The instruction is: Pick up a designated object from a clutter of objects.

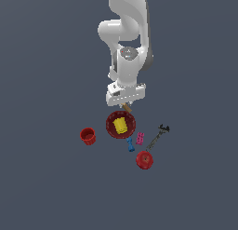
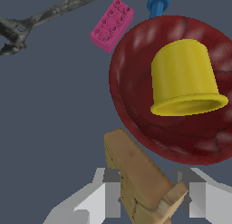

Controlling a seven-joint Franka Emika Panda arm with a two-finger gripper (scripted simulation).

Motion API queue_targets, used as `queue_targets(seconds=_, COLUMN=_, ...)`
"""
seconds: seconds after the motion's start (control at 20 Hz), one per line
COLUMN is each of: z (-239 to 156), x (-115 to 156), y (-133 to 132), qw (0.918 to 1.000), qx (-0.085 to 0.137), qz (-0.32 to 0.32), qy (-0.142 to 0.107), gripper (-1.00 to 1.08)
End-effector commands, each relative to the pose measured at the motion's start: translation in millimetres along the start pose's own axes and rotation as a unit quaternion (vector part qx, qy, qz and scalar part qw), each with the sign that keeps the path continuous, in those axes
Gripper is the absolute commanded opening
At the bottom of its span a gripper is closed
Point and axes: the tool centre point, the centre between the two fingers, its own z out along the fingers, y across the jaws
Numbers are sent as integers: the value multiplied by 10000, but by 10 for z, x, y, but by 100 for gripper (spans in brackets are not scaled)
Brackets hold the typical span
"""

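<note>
1. Looking down past the wrist, I see the tool [image 2: 147, 191] with its two pale fingers [image 2: 102, 196] set on either side of the wooden block [image 2: 136, 177]. The jaws stand only as far apart as the block is wide, and the block sits tilted between them. Whether the pads actually press the wood I cannot tell for sure, but it looks like a grip.
2. From the exterior view the tool [image 1: 125, 103] hangs low just behind the dark red bowl [image 1: 121, 125], with a sliver of the tan block [image 1: 126, 107] showing beneath it.
3. To do this step well, I would say the squeeze must be firm before any lift, since the block lies skewed in the jaws and could twist or slip out. A straight, slow rise would suit best.
4. The nearest neighbour is the bowl [image 2: 176, 128], whose rim lies just beside the block's far end. A sideways drag could knock it.
5. The yellow cup-shaped cylinder [image 2: 186, 78] lies on its side inside the bowl, clear of the fingers.
6. Further off lie the pink brick [image 2: 112, 24] and the blue object [image 2: 158, 3], near the bowl's far edge, and the black wrench [image 2: 36, 19] beyond them.
7. On the tabletop [image 1: 46, 178], the red cup [image 1: 88, 136] and the red ball [image 1: 145, 159] sit well apart from the tool and pose no hindrance.
</note>
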Motion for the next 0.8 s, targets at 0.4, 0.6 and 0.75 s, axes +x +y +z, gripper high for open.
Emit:
queue_targets(seconds=0.4, z=-754, x=410, y=-202, qw=10000, qx=9, qz=-47, qy=-17, gripper=-100)
queue_targets(seconds=0.6, z=-1069, x=585, y=-288, qw=10000, qx=15, qz=-68, qy=-28, gripper=-100)
queue_targets(seconds=0.75, z=-1313, x=724, y=-356, qw=10000, qx=20, qz=-84, qy=-38, gripper=-100)
